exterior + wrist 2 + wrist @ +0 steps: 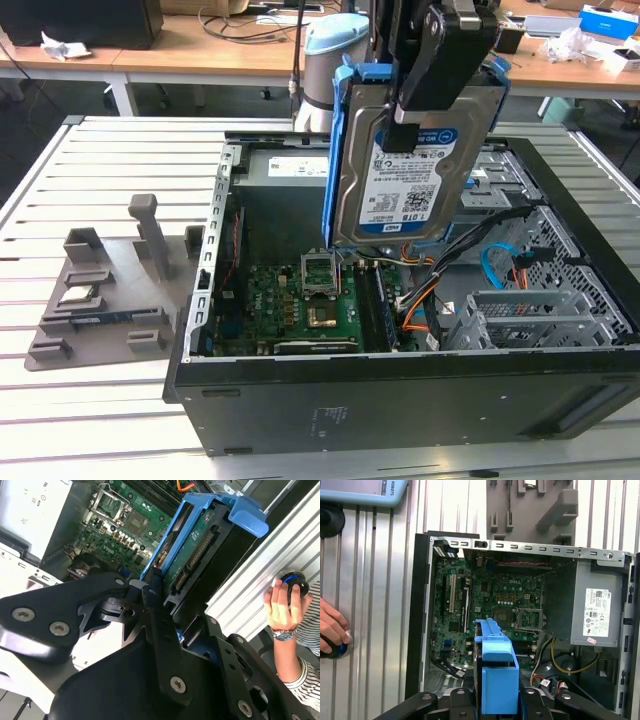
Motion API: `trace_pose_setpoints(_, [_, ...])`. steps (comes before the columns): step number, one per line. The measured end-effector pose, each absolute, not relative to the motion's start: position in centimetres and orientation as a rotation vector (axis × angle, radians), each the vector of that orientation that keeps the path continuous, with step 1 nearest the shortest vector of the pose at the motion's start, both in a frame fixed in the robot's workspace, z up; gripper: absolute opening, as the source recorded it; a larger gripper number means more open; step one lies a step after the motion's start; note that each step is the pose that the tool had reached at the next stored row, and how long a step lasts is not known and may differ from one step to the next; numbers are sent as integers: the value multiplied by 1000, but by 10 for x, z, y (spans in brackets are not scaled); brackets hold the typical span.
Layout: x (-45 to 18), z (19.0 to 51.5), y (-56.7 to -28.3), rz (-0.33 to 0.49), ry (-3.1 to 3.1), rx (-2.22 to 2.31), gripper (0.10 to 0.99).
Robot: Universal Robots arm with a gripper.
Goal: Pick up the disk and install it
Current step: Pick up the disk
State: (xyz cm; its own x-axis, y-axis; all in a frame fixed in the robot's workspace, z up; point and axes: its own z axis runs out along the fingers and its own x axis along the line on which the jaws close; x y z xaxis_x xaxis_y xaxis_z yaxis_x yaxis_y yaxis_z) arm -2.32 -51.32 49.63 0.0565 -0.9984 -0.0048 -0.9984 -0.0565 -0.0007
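Observation:
The disk (pixel 415 170) is a silver hard drive with a white-and-blue label, framed by a bright blue bracket. It hangs upright above the open computer case (pixel 400 390), over the motherboard (pixel 320 300). My gripper (pixel 405 130) is shut on it from above, one black finger lying across the labelled face. In the second wrist view the disk (pixel 197 545) shows edge-on, its green circuit side and connector facing out, between my black fingers (pixel 150 592). In the first wrist view its blue bracket (pixel 497 675) stands out from the gripper (pixel 497 705) towards the case interior.
A grey drive cage (pixel 520 310) with cables sits at the case's right end in the exterior view. The power supply (pixel 595 610) fills one corner. A grey fixture tray (pixel 110 300) with a small chip (pixel 78 295) lies left of the case. A person's hand (pixel 285 605) rests on a device on the table.

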Motion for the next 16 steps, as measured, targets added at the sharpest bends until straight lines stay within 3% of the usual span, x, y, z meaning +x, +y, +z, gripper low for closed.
trace_pose_setpoints(16, [-23, 493, -547, 5, 2155, -2281, 365])
